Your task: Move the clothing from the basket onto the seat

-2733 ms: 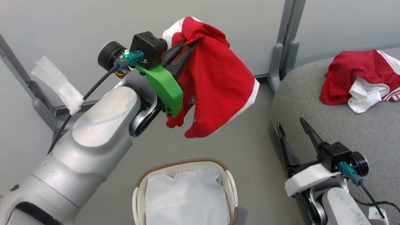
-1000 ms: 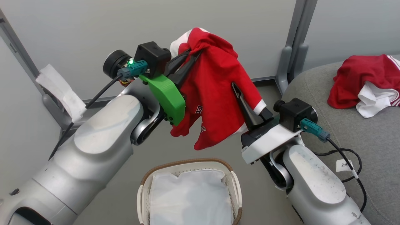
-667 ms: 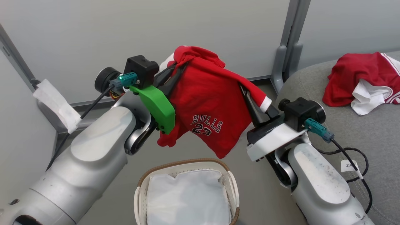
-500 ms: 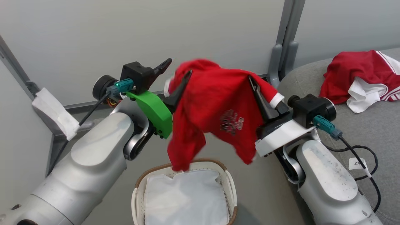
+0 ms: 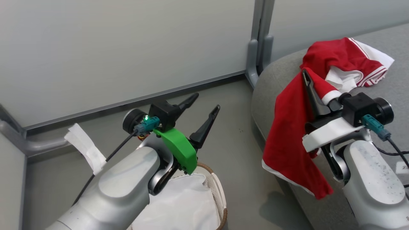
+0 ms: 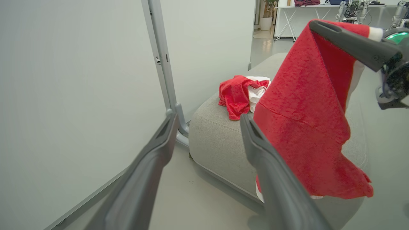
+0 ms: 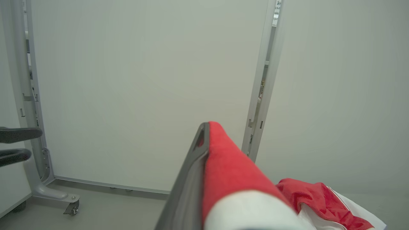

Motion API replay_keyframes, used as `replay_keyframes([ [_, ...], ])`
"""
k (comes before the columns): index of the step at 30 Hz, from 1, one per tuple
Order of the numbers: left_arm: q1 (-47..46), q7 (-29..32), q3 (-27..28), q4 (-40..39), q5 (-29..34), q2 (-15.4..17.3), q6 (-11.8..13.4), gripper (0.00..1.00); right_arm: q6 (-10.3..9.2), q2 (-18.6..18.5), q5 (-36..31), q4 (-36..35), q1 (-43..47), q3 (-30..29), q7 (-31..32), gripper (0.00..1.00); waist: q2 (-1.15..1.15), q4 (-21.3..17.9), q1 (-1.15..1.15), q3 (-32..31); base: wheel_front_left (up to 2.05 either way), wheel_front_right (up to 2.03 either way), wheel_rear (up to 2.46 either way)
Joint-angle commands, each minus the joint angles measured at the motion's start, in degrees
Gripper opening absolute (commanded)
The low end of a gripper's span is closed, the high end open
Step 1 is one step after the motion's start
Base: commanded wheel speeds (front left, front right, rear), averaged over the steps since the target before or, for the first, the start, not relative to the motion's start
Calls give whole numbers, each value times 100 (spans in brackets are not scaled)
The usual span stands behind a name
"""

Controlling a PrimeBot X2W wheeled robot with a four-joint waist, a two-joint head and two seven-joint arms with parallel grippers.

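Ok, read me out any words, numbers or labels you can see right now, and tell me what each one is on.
No text is legible in these pictures.
Hanging red garment: no print on the side that shows.
Second red garment on the seat: only white trim stripes, no lettering.
White tag at the head view's right edge: cut off, unreadable.
Small label on the partition post: too small to read.

Pale partition panels [image 5: 127, 48], grey post [image 5: 258, 35], grey floor [image 5: 239, 153].
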Motion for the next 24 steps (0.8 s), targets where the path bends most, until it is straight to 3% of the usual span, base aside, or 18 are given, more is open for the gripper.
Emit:
replay_keyframes([
  [1,124,-46,-28,-34,38,-32,32,100,-8,-64,-40,-62,91,-72,22,0,0,-367,0,100,0,0,0],
  [8,374,-96,-132,-250,190,-130,90,100,-7,-199,-68,-293,123,-191,210,0,0,-1040,0,336,0,0,0],
  [14,343,-117,-132,-303,278,-130,142,100,-7,-168,-63,-441,54,-268,260,0,0,-1381,0,662,0,0,0],
  [24,97,-94,-122,-296,316,-148,144,100,-7,-100,-205,-202,-303,-262,252,0,0,-1371,0,1154,0,0,0],
])
